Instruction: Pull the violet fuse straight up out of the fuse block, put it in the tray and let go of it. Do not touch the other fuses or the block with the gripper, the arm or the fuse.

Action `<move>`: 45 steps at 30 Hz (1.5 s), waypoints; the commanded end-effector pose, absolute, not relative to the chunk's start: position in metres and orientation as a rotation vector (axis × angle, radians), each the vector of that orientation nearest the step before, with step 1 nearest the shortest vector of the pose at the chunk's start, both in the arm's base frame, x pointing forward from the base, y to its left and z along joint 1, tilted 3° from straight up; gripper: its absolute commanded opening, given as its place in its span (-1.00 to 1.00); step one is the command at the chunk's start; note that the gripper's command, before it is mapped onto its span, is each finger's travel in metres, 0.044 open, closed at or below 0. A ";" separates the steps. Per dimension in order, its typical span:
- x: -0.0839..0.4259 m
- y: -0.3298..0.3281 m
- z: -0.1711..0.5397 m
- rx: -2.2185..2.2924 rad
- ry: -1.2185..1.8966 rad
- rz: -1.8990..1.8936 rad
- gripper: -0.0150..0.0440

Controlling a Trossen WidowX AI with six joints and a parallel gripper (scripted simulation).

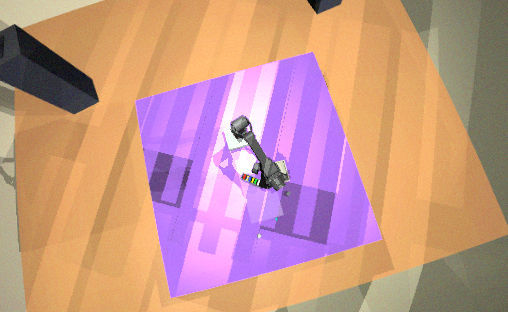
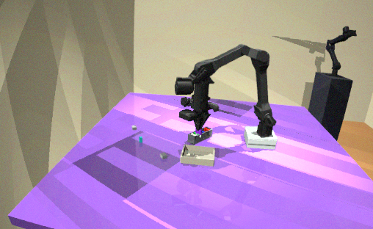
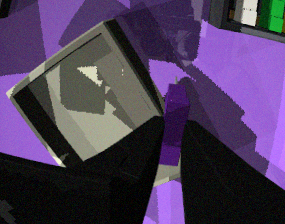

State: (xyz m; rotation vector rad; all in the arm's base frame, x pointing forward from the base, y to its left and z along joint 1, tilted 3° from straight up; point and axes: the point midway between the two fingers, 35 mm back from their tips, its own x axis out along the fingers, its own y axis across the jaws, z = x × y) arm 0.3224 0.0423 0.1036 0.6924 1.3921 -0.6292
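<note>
My gripper (image 2: 199, 129) (image 3: 173, 128) points down and is shut on the violet fuse (image 3: 176, 117) (image 2: 198, 131). The fuse hangs between the fingertips, clear of the block. In the wrist view it overlaps the tray's right edge; the open inside of the tray lies left of it. The pale tray (image 1: 282, 164) (image 2: 200, 161) (image 3: 58, 61) is partly hidden by the arm from above and by a finger in the wrist view. The dark fuse block (image 2: 193, 139) (image 3: 253, 34) holds the other coloured fuses, including a white fuse (image 3: 249, 12) and a green fuse (image 3: 277, 15).
Small loose pieces lie on the purple table: a teal one (image 1: 276, 219) (image 2: 140, 139), a grey one (image 1: 287, 193) (image 2: 163, 155) and a pale one (image 1: 259, 235) (image 2: 134, 128). The arm's white base (image 2: 260, 142) stands right of the block in the exterior view.
</note>
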 end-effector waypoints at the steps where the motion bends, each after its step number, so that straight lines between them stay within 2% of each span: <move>1: 0.326 0.061 0.105 0.694 1.389 -0.631 -0.49; 10: 0.327 0.111 0.105 0.699 1.389 -0.627 -0.49; 42: 0.331 0.113 0.065 0.699 1.390 -0.627 -0.49; 45: 0.332 0.114 0.068 0.701 1.388 -0.619 -0.22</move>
